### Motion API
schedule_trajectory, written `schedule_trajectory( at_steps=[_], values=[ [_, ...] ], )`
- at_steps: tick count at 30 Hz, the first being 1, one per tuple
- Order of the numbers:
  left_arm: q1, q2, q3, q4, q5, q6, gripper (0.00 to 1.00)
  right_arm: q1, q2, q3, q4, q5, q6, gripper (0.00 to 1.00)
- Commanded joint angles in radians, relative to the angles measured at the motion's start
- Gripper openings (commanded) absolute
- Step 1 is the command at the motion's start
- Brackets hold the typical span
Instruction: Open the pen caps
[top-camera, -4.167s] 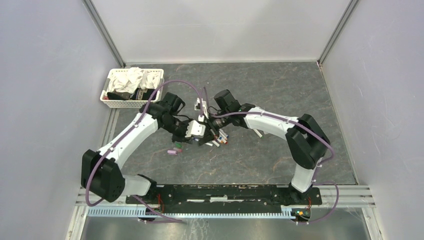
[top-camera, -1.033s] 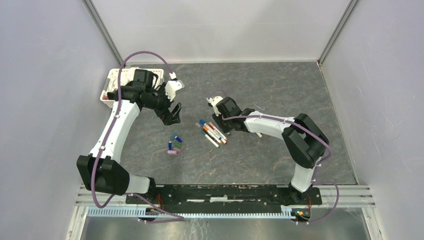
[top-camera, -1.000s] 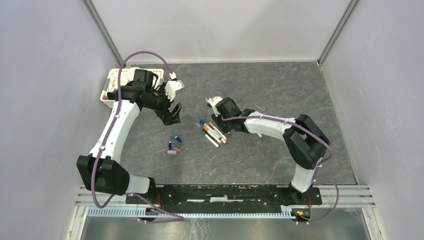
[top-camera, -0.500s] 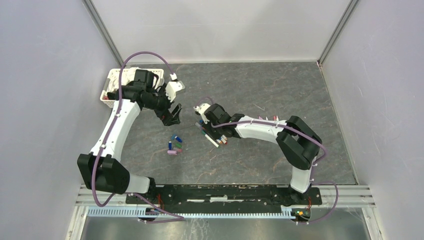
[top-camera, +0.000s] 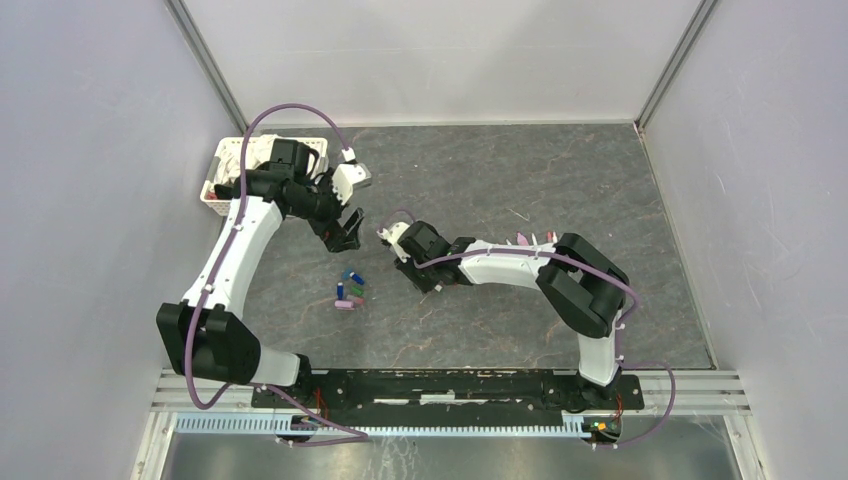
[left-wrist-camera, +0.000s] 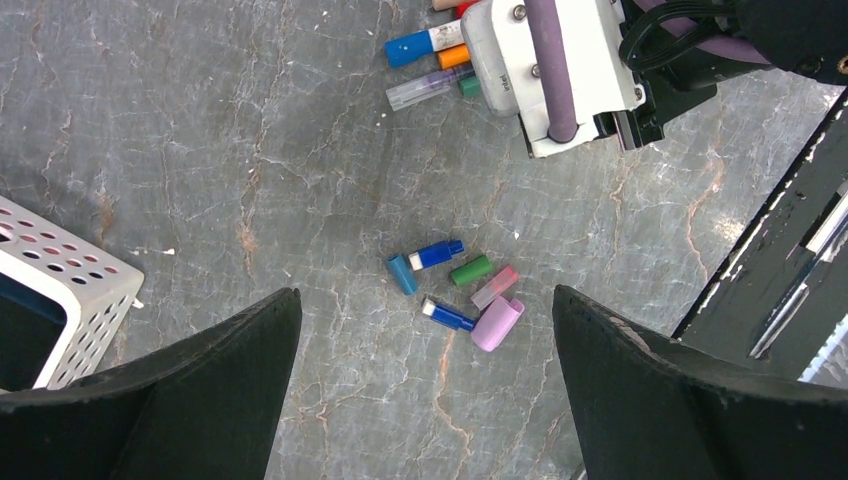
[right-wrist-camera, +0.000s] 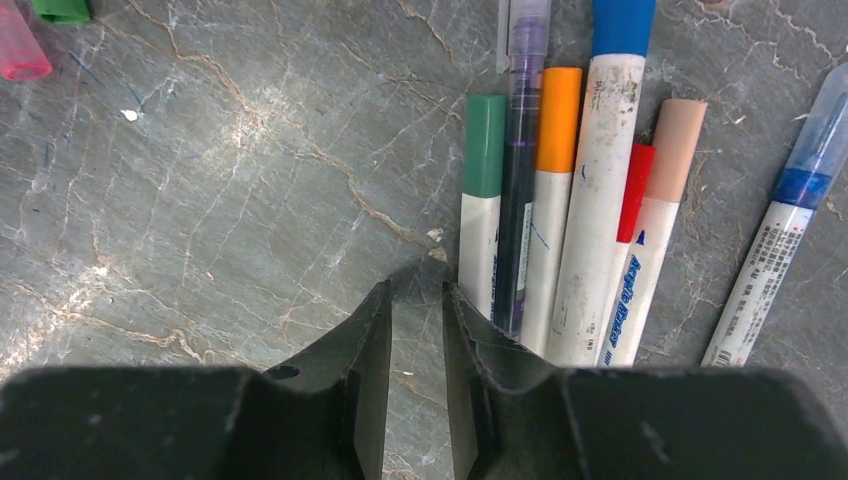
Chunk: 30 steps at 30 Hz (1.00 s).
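Several loose pen caps (left-wrist-camera: 470, 270) in blue, green, pink and lilac lie in a small cluster (top-camera: 350, 290) on the table. My left gripper (left-wrist-camera: 425, 297) hangs high above them, wide open and empty (top-camera: 345, 232). The pens (right-wrist-camera: 558, 200) lie side by side, white barrels with green, orange, blue, red and tan caps on. My right gripper (right-wrist-camera: 416, 290) is low over the table at their left, its jaws a narrow gap apart with only bare table between. Its right finger (right-wrist-camera: 470, 320) sits against the green-capped pen (right-wrist-camera: 484, 150). From above, the right gripper (top-camera: 418, 272) hides most of the pens.
A white perforated basket (top-camera: 228, 208) holding cloths stands at the back left, partly under the left arm; its corner (left-wrist-camera: 70, 290) shows in the left wrist view. A pink cap (right-wrist-camera: 18, 55) and a green cap (right-wrist-camera: 60, 10) lie at the right wrist view's top left.
The right arm has swung left and come down over the row of pens, its jaws opening slightly. The left arm has risen and moved left, opening wide.
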Motion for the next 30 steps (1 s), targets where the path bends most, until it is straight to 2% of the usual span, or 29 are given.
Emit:
schedule_trajectory(
  at_steps=[1, 8, 30],
  values=[
    [0.000, -0.007, 0.024, -0.010, -0.006, 0.050, 1.00, -0.001, -0.005, 0.007, 0.012, 0.013, -0.004, 0.30],
    [0.004, -0.005, 0.044, -0.016, -0.003, 0.057, 1.00, 0.004, -0.105, 0.015, 0.018, 0.028, -0.016, 0.32],
    [0.017, 0.017, 0.056, -0.059, 0.033, 0.070, 1.00, -0.016, -0.016, -0.016, 0.029, 0.123, -0.046, 0.31]
  ],
)
